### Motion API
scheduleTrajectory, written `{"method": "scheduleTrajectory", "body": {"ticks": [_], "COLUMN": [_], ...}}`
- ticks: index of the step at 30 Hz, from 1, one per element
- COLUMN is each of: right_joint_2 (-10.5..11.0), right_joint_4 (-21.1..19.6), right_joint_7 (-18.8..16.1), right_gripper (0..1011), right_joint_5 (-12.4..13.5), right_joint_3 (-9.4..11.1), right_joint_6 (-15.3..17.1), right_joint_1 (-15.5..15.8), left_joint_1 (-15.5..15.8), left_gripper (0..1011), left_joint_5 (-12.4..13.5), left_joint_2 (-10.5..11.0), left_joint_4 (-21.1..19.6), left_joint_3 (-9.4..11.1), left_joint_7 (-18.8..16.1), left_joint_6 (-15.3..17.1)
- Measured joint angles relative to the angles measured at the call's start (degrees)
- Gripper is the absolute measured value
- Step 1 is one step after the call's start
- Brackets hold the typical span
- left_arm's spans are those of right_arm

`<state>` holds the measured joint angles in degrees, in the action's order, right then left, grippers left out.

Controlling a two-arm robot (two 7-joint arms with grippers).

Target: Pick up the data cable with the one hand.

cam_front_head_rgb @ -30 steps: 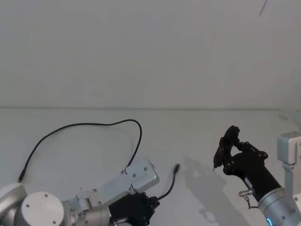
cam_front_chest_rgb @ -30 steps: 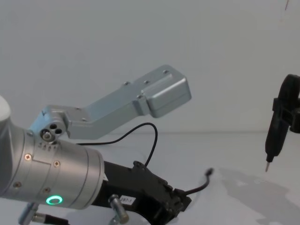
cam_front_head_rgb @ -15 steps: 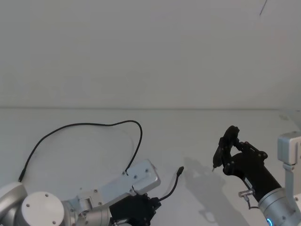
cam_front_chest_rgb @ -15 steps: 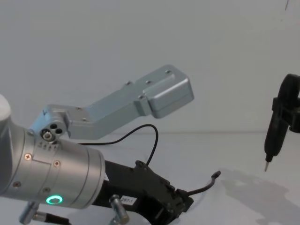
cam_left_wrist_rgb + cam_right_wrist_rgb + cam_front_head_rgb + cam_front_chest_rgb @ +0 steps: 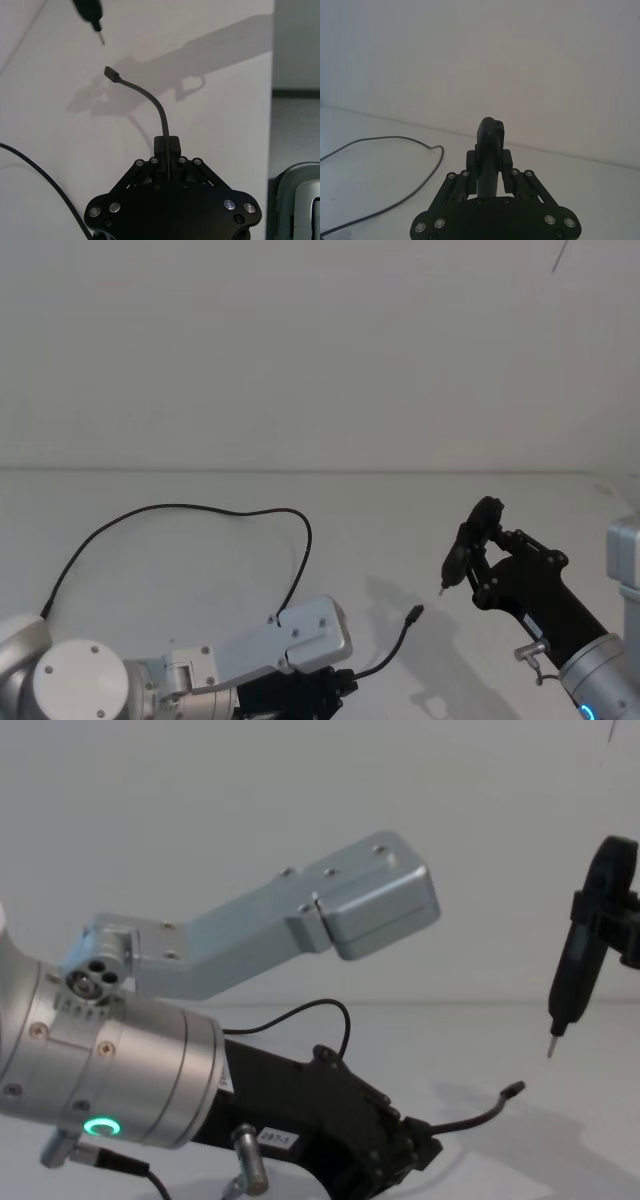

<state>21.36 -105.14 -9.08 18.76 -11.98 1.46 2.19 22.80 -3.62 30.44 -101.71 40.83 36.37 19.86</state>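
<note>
Forward swung the left gripper (image 5: 167, 146), clenched on the data cable (image 5: 163, 116), plug end (image 5: 514, 1090) aimed toward the right gripper's (image 5: 489, 167) clamped tool (image 5: 580, 960).

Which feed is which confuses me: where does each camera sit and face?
Head: high, facing down at the table; both arms low.
Chest: low, facing across; left gripper shut on the data cable.
Left wrist: behind its jaws, along the cable.
Right wrist: behind the right gripper holding a tool, facing the wall.
Shared: all show the cable.
</note>
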Motion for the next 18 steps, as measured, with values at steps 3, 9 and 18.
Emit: {"method": "scheduleTrajectory", "body": {"ticks": [3,9,18], "right_joint_2": [0.75,1.84,3.02], "right_joint_4": [-1.23,-2.90,-3.54], "right_joint_7": [-1.40,-3.30,-4.65], "right_gripper": [279,279,279], "right_joint_5": [0.45,0.95,0.44], "right_joint_3": [0.21,0.41,0.36], "right_joint_6": [0.15,1.19,3.26], "right_joint_1": [0.27,0.35,-0.28], "left_joint_1": [0.28,0.72,1.08], "left_gripper": [42,42,42], "left_joint_5": [0.11,0.31,0.45], "left_joint_2": [0.58,1.45,2.16], "left_joint_4": [-0.67,-1.70,-2.52], "left_joint_3": [0.30,0.71,1.04], "left_joint_7": [0.85,2.09,3.04], "left_joint_6": [-0.74,-1.77,-2.63]}}
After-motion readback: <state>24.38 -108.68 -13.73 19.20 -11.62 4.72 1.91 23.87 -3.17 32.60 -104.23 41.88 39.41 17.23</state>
